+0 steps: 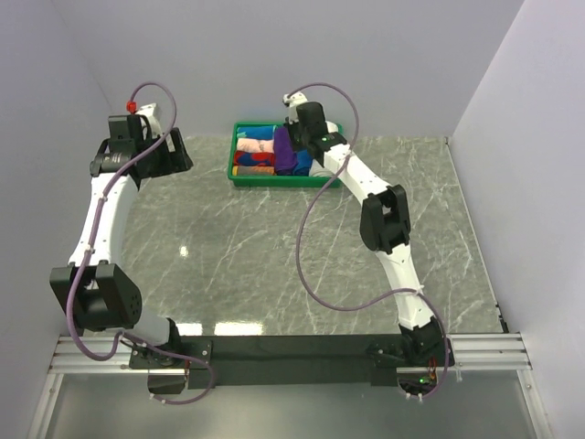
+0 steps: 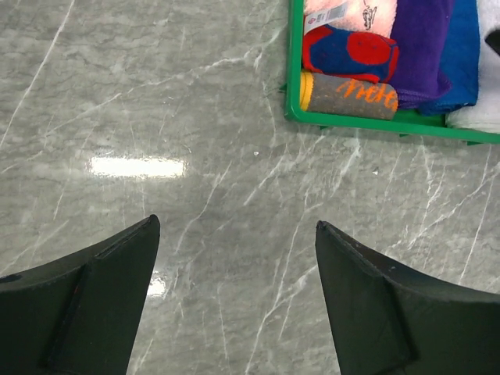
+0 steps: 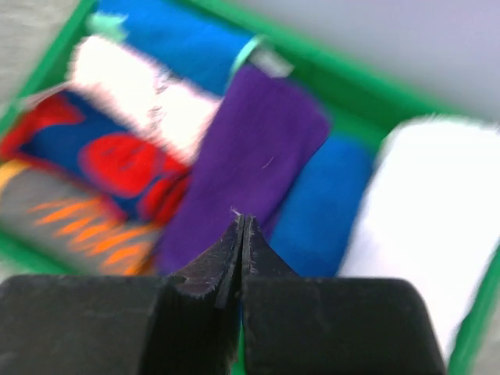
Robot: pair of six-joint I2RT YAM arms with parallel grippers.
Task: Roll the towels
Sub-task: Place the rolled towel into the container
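Observation:
The deep-purple towel [image 3: 250,164] lies folded in the green bin [image 3: 344,86] at the back of the table, between a red-and-blue roll and a bright blue towel. It also shows as the purple towel [image 1: 284,151] from above and in the left wrist view [image 2: 422,47]. My right gripper [image 3: 242,219] hovers just over its near end, jaws pressed together, with no cloth seen between them. My left gripper [image 2: 234,223] stands open over bare marble, left of the bin [image 2: 367,123], holding nothing.
The bin [image 1: 274,181] also holds a bright blue towel [image 3: 320,203], a thick white towel [image 3: 422,203], a red-and-blue roll [image 3: 109,156], a grey roll with orange marks [image 3: 70,219] and a pale pink towel [image 3: 141,94]. Walls close in left, right and behind.

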